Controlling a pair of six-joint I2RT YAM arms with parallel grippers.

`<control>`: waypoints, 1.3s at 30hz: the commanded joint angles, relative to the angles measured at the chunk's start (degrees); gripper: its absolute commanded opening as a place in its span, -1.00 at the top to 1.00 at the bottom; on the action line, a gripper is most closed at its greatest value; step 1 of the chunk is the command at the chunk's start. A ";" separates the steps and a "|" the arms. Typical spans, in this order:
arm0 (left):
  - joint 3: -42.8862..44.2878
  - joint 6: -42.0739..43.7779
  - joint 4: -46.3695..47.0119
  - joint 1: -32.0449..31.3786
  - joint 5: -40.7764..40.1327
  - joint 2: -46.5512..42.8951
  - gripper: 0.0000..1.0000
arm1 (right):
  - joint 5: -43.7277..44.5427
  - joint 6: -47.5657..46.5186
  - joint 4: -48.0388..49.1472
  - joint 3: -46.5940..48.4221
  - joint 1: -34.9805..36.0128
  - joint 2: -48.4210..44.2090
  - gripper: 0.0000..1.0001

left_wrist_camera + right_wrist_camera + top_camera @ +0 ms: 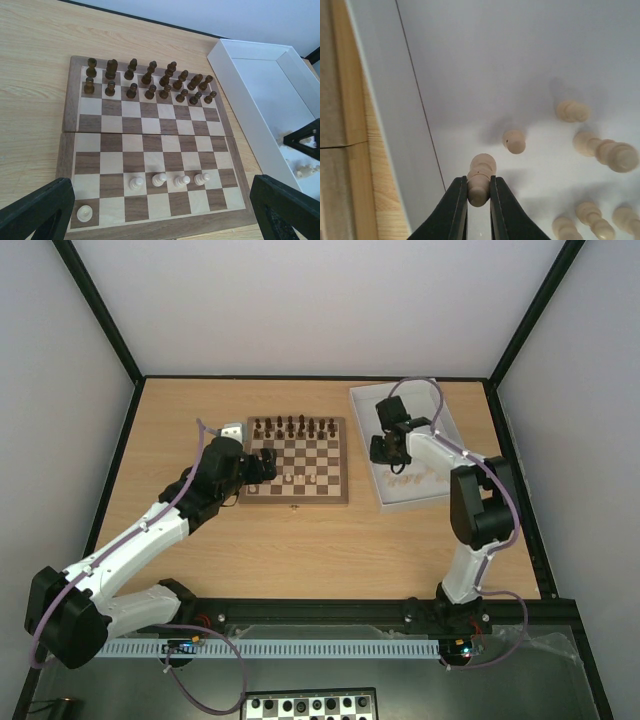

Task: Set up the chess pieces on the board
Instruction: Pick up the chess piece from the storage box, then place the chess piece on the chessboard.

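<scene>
The wooden board (326, 485) lies mid-table, with dark pieces along its far two rows. In the left wrist view, the board (150, 145) has a row of cream pawns (159, 179) near its front edge and one cream piece (85, 213) on the near-left corner square. My left gripper (160, 205) is open and empty, hovering at the board's left edge (262, 465). My right gripper (478, 192) is shut on a cream pawn (481, 175) just above the floor of the white tray (470, 60). Several loose cream pieces (514, 141) lie in the tray beside it.
The white tray (432, 410) sits right of the board, and its wall (240, 95) stands close to the board's right edge. A black-and-white checkered board (310, 705) lies below the table's front rail. Black frame posts (100, 310) ring the table.
</scene>
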 commanded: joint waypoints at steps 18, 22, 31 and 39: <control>0.86 -2.32 -3.29 -0.07 -5.00 -5.76 -0.99 | -0.09 0.30 -11.28 8.02 13.22 -13.99 0.95; -0.82 -3.76 -3.71 0.02 -5.35 -8.25 -0.99 | -2.12 0.21 -11.77 11.78 18.31 -10.50 0.95; -2.84 -5.36 -6.58 0.00 -6.44 -16.52 -0.99 | -3.95 0.08 -12.37 20.54 27.03 0.08 0.96; -2.10 -5.39 -8.88 -0.08 -6.07 -21.55 -0.99 | -4.01 -0.01 -14.57 27.11 32.66 8.48 0.97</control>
